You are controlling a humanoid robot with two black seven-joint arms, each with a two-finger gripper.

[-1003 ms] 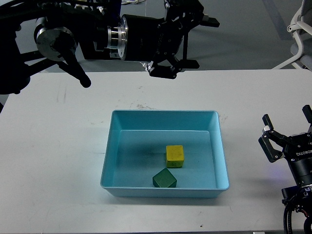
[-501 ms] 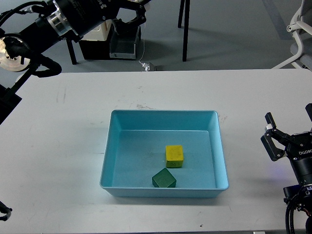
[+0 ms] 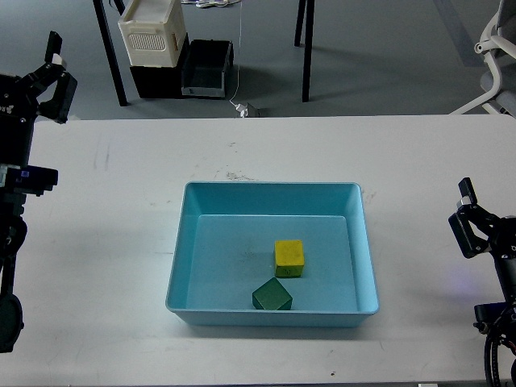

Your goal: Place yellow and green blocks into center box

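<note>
Across the white table (image 3: 113,266), matte and lightly scuffed toward its far side, both arms sit well apart from the work, and that is the right way to finish: both blocks already lie in the box, so I judge the task done and the sound move is to keep the arms clear, not reach back in and risk nudging anything

Centred on the table, the blue box (image 3: 181,266) is a shallow rectangular tray of smooth plastic with rounded corners and sloped walls. At the left edge the left gripper (image 3: 50,76) is raised, its dark fingers spread and holding nothing. At the right edge only part of the right gripper (image 3: 476,222) shows, so whether it is spread or closed I cannot tell. On the box floor the yellow block (image 3: 289,257) is a crisp matte cube lying flat; just beside it, nearer me, the green block (image 3: 272,296) is a darker cube, turned corner-on
</note>
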